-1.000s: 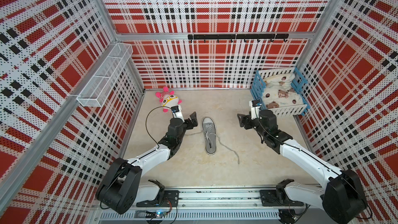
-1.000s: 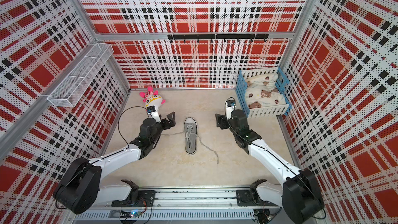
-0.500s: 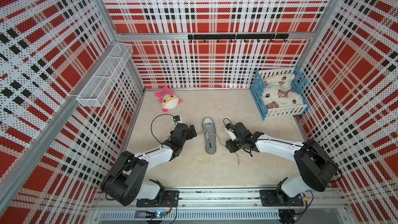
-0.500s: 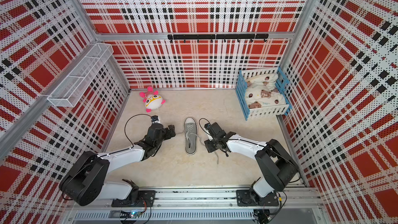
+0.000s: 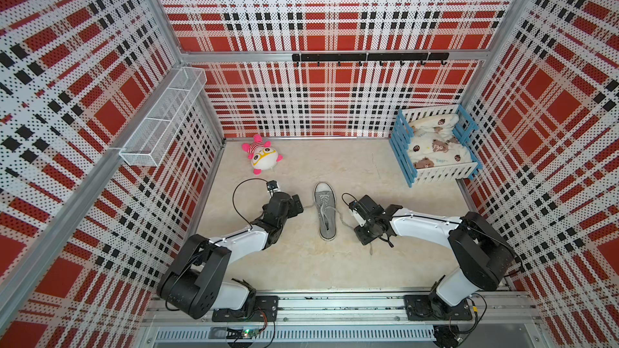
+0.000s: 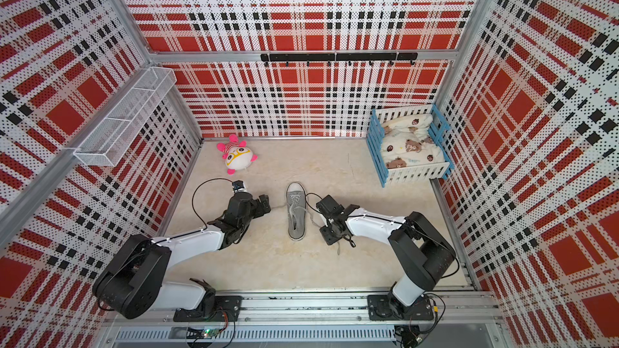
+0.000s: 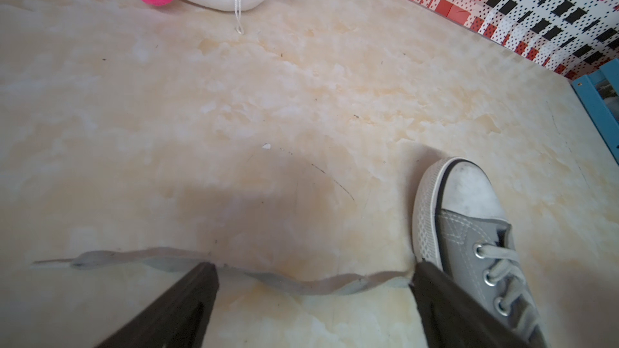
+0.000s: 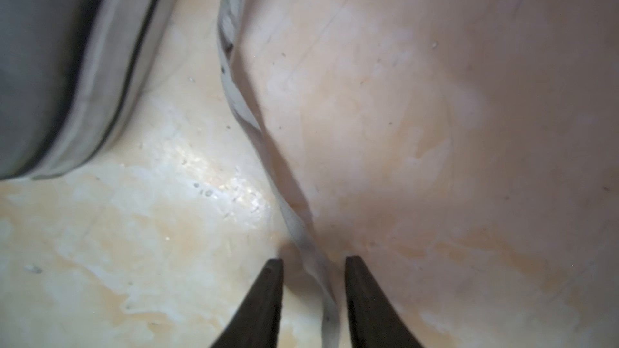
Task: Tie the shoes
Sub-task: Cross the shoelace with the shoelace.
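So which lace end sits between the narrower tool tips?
The lace by the right tool, whose tips stand close either side; the left tool straddles the other lace wide open.

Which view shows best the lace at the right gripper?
The right wrist view: the lace runs past the shoe, between the right gripper's parted fingers. Both top views show only a thin line; the left wrist view misses it.

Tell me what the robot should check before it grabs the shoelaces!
1. Left lace lies between the left fingers: ok.
2. Right lace lies between the right fingers: ok.
3. Left fingers pinching lace: not ok, wide apart.
4. Right fingers pinching lace: not ok, gaps show beside it.
5. Sneaker sits on its sole: ok.
6. Plush toy apart from sneaker: ok.
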You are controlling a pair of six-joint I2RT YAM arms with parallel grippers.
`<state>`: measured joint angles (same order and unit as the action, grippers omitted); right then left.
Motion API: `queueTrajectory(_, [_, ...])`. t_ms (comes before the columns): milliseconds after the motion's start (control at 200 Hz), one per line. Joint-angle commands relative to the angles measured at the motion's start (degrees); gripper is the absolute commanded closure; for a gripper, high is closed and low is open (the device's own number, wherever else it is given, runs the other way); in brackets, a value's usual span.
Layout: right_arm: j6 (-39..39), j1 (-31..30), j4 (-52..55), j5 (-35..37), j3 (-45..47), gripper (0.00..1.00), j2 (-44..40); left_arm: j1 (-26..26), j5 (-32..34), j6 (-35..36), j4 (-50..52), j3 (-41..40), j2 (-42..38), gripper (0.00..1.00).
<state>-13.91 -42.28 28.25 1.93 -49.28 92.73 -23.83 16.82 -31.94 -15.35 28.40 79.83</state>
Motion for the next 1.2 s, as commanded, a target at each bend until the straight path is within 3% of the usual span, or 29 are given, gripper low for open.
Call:
queueTrajectory(0, [0.4, -0.4, 1.8, 1.7, -0.2, 0.74, 2.1, 0.6, 0.4, -0.5, -0.7, -0.9, 0.3, 0.04])
queueTrajectory(80, [0.6, -0.4, 0.8, 2.1, -0.1, 0.89, 2.2, 1.1, 0.2, -1.0, -1.5, -1.3, 0.8, 0.06])
queueTrajectory(175, [0.6, -0.2, -1.9, 2.7, 0.5, 1.00, 1.3, 1.7, 0.1, -1.5, -2.2, -1.4, 2.2, 0.12])
queueTrajectory(311, [0.3, 1.8, -5.5, 2.6, 1.1, 1.00, -0.5, 2.0, 1.8, -2.2, -1.7, -0.3, 4.8, 0.19])
queueTrajectory(541, [0.0, 5.5, -10.7, -2.5, 1.9, 1.00, -4.6, 2.0, 7.1, -5.2, 1.9, 0.6, 7.1, 0.22])
queueTrajectory(842, [1.9, 6.2, -12.3, -4.8, 0.6, 1.00, -4.5, 2.9, 8.7, -5.8, 5.4, 6.0, 13.1, 0.27])
queueTrajectory(1198, [2.6, 6.9, -15.0, -8.0, 2.5, 1.00, -7.1, 2.0, 9.1, -4.5, 14.3, 12.7, 18.2, 0.48])
